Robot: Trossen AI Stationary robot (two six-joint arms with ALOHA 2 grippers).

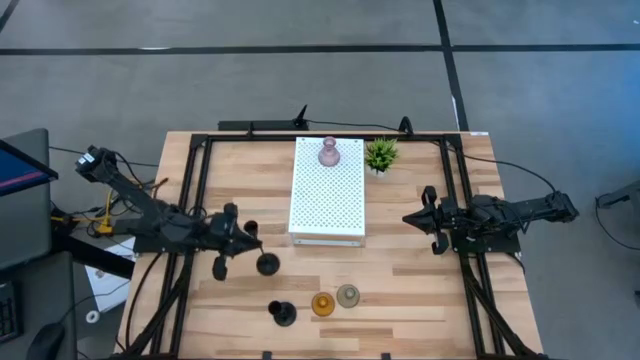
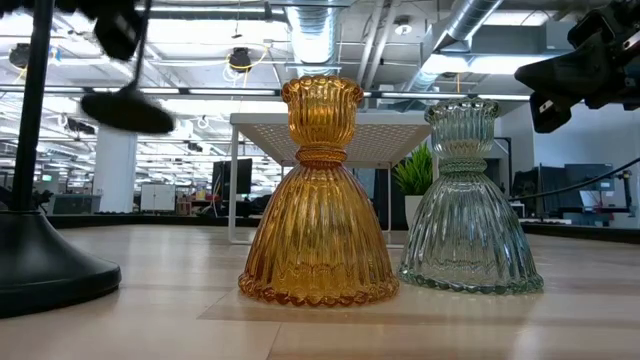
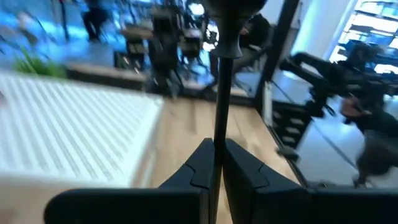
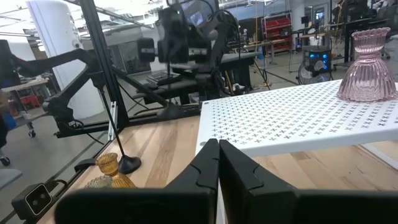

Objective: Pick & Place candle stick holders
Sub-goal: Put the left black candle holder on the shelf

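**Black holder in transit toward the raised tray**

Nearest the low camera stand the amber ribbed glass candle stick holder (image 2: pixel 318 195) and, just beside it, the pale grey-green ribbed glass candle stick holder (image 2: pixel 467 200), both upright on the wooden worktop (image 1: pixel 420 290). A black candle stick holder with round base (image 1: pixel 282 314) stands next to them at the near edge.

The left gripper (image 1: pixel 243 238) is clamped narrowly on the thin stem of a second black candle stick holder (image 3: pixel 222 74); its round base (image 1: pixel 268 264) is below the fingers, and in the low view it hangs clear of the worktop, so the piece is carried about upright. It is held just off the near left corner of the white perforated tray (image 1: pixel 329 195). The pink ribbed glass candle stick holder (image 1: pixel 329 152) already stands at the tray's far end.

Judged step: transport of the black holder, one of five apparently placed. The next move calls for carrying the piece over the tray and setting its base flat on it, clear of the pink holder; a thin stem and broad base make it liable to swing.

The right gripper (image 1: pixel 432 221) waits at the worktop's right side, fingers closed on nothing.
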